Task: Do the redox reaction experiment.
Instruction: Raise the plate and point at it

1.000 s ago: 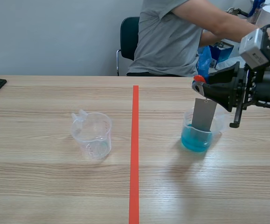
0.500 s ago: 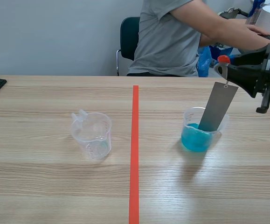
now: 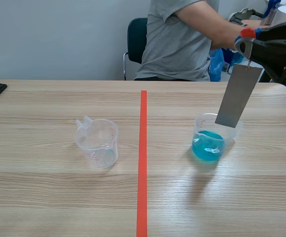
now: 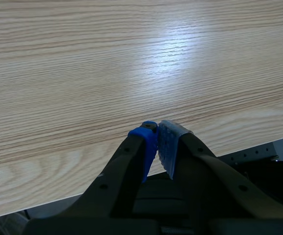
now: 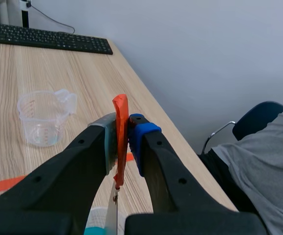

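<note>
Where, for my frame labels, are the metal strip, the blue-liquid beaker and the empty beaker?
metal strip (image 3: pixel 237 96): scene view, middle of its grey face.
blue-liquid beaker (image 3: pixel 208 146): scene view, its blue-filled lower wall.
empty beaker (image 3: pixel 99 144): scene view, its clear front wall.

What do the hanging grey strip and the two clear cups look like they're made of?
Flat grey rectangular strip, held by its orange-red tab: likely sheet metal, matte; thin, stiff, straight-edged. Clear cup of blue liquid and empty clear measuring cup: probably glossy see-through plastic; the empty one shows a moulded spout and printed scale.
</note>
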`<state>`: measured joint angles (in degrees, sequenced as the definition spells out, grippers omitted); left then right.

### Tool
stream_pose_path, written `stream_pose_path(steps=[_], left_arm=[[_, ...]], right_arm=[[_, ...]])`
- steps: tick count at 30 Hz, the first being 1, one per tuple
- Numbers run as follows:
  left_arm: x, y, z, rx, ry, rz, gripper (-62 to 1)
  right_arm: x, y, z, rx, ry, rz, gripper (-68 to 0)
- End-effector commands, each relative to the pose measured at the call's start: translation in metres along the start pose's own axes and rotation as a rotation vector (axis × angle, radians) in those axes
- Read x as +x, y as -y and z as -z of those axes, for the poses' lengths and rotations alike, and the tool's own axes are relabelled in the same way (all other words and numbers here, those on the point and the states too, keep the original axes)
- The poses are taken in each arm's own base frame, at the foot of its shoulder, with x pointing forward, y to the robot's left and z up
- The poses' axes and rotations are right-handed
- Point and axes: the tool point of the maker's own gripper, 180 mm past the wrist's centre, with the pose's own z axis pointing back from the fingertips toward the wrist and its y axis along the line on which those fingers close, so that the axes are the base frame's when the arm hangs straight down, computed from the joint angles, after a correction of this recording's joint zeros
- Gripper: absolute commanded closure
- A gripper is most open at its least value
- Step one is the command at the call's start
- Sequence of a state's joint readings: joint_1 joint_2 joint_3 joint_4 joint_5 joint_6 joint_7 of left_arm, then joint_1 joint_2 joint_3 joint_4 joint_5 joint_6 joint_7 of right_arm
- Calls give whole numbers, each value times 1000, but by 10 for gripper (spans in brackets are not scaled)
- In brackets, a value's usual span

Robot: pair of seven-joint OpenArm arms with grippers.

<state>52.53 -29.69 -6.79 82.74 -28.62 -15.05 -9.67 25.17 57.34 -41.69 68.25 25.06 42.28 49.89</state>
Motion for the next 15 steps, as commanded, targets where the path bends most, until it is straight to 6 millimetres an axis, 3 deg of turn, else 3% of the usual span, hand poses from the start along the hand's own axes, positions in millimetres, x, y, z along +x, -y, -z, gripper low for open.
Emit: stream_pose_path(steps=[1, 15], left_arm=[[6, 2, 1, -7, 26, -9, -42], [6, 2, 1, -7, 26, -9, -42]], right_arm=[[24, 13, -3, -11, 46, -42, -13], [58, 11, -3, 9, 104, -69, -13]])
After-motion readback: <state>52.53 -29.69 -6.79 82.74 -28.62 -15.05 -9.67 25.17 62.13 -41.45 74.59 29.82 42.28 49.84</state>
